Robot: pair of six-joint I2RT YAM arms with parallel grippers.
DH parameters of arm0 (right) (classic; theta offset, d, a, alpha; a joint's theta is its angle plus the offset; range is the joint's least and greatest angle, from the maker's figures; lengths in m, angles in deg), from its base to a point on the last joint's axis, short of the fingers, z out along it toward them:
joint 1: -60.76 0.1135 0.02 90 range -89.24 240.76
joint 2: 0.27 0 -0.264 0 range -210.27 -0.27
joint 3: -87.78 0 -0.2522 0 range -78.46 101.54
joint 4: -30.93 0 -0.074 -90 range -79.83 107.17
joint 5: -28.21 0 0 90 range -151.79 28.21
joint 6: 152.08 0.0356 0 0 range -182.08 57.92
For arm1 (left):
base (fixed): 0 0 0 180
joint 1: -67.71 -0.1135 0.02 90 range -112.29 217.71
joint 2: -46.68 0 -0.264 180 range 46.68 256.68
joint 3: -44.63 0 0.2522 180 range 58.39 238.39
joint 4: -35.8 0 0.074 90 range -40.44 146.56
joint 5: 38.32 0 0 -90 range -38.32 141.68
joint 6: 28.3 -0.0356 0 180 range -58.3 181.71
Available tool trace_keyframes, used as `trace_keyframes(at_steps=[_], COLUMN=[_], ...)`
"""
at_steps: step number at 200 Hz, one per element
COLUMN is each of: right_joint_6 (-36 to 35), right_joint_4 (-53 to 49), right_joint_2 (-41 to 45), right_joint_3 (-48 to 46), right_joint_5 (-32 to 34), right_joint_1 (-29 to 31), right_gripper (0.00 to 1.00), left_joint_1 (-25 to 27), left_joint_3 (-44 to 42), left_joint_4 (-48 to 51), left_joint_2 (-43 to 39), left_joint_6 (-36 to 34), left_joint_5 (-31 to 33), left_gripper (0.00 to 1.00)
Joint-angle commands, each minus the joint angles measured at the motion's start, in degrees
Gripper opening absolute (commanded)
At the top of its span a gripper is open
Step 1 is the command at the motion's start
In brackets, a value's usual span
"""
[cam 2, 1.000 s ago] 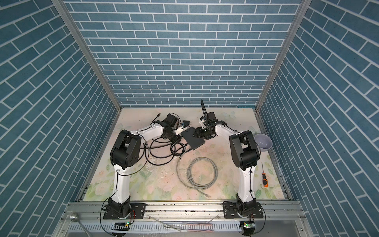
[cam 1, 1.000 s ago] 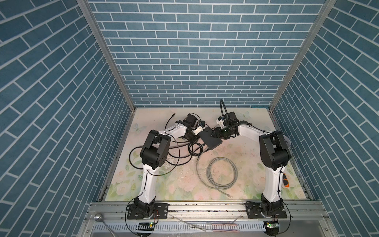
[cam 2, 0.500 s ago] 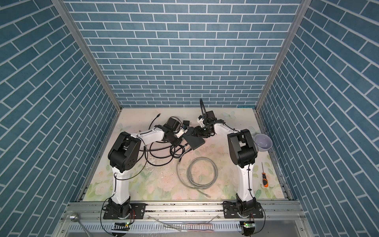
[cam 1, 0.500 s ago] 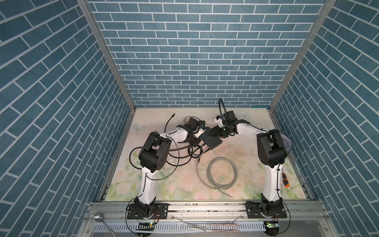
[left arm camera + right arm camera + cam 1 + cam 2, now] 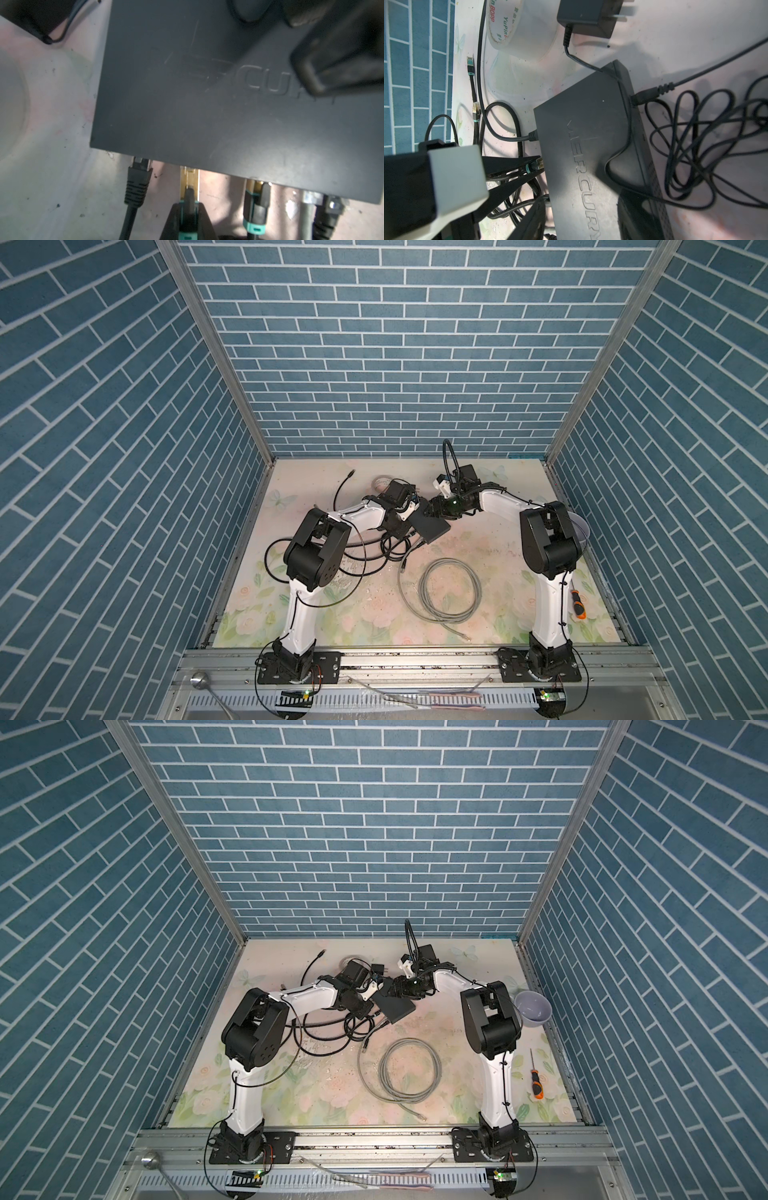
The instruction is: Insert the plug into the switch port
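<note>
Switch [image 5: 430, 526]: flat matte-black rectangular box with raised lettering on top. It lies flat on the floral-printed tabletop [image 5: 374, 614], nearer the rear edge than the front and about midway between the side edges. Several leads already sit along its port edge.

Right gripper [image 5: 629, 192]: black parallel jaws stand roughly half apart. Both fingertips rest on the top face of the switch, toward the edge away from the ports, and nothing shows between them. Judged to be a bracing press, so the box cannot slide.

Left gripper [image 5: 188, 205]: tapered black jaws are closed almost fully on the boot of the plug, square to the port edge.

Plug [image 5: 189, 180]: clear-and-gold network connector with black boot and teal band. Its nose meets the port edge of the switch between a black moulded connector [image 5: 138, 182] and a second teal-banded connector [image 5: 256, 205]. The overhang of the top face hides the port mouth, so depth of entry cannot be told. Most of the connector body shows outside.

Step in hand, as judged: the insertion stroke, with the plug aligned at the mouth. The next move calls for a straight push along the plug's long axis, braced by the right gripper, until the latch catches. A skewed push would likely jam the nose on the port rim or shove the box.
</note>
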Motion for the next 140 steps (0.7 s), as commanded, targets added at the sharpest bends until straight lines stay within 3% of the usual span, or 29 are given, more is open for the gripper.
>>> trace_keyframes(at_steps=[1,81,140], right_joint_6=[-3.5,-5.8,-8.1], right_joint_4=[-4.2,-7.7,-7.9], right_joint_2=[-2.0,-2.5,1.8], right_joint_3=[0.5,2.8,3.5], right_joint_5=[2.0,-0.6,8.8], right_joint_1=[-0.1,-0.1,-2.1], right_gripper=[0.56,0.55,0.57], left_joint_1=[1.0,2.2,2.2], left_joint_3=[-1.6,-3.4,-4.1], left_joint_4=[-0.8,-6.5,-5.5], left_joint_2=[-1.0,-1.6,-2.3], left_joint_6=[1.8,3.3,1.8], left_joint_5=[0.6,3.3,2.2], left_gripper=[0.11,0.1,0.1])
